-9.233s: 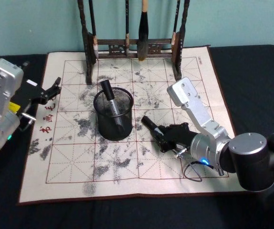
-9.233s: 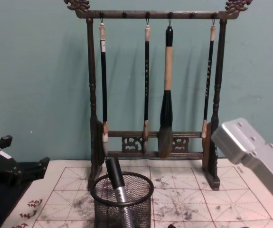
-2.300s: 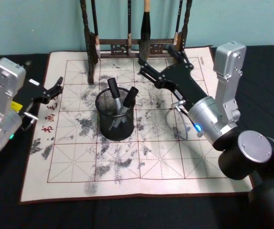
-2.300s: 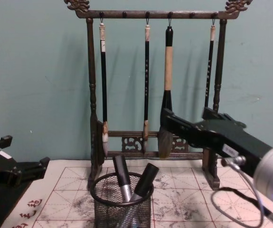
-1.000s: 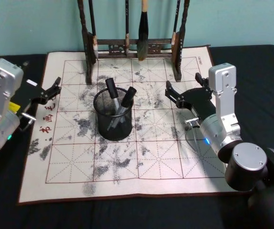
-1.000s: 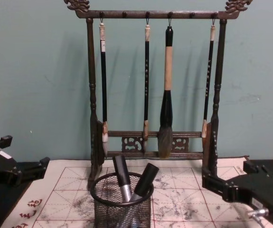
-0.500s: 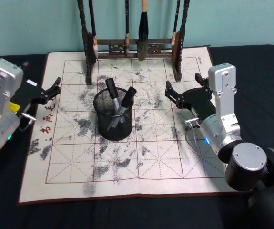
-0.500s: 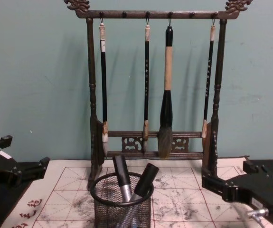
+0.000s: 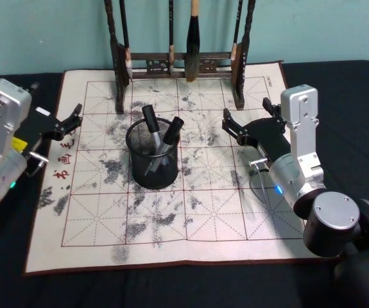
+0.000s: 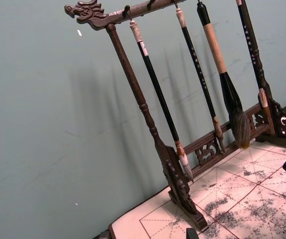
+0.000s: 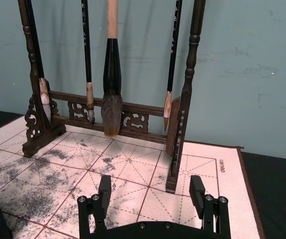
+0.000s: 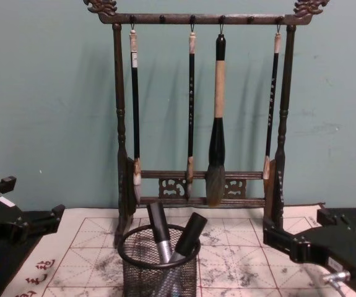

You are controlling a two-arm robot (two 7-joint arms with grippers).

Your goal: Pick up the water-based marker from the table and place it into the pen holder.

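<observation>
The black wire-mesh pen holder (image 9: 153, 168) stands on the cream mat (image 9: 171, 221) left of centre, and in the chest view the pen holder (image 12: 159, 272) is low in the middle. Two markers lean inside it: a grey-bodied one (image 9: 150, 123) and the black-capped water-based marker (image 9: 171, 131), also in the chest view (image 12: 189, 234). My right gripper (image 9: 247, 117) hovers open and empty over the mat to the holder's right, also in the right wrist view (image 11: 150, 195). At the mat's left edge my left gripper (image 9: 75, 117) rests open and empty.
A tall dark wooden rack (image 9: 178, 61) with several hanging calligraphy brushes stands along the mat's far edge, just behind the right gripper. The black table (image 9: 338, 83) surrounds the mat. Bare mat lies in front of the holder.
The right gripper held the marker on the mat 9.2 s ago; that marker now leans in the holder. Since 2.3 s ago the gripper has drawn back right. No movement over the last second.
</observation>
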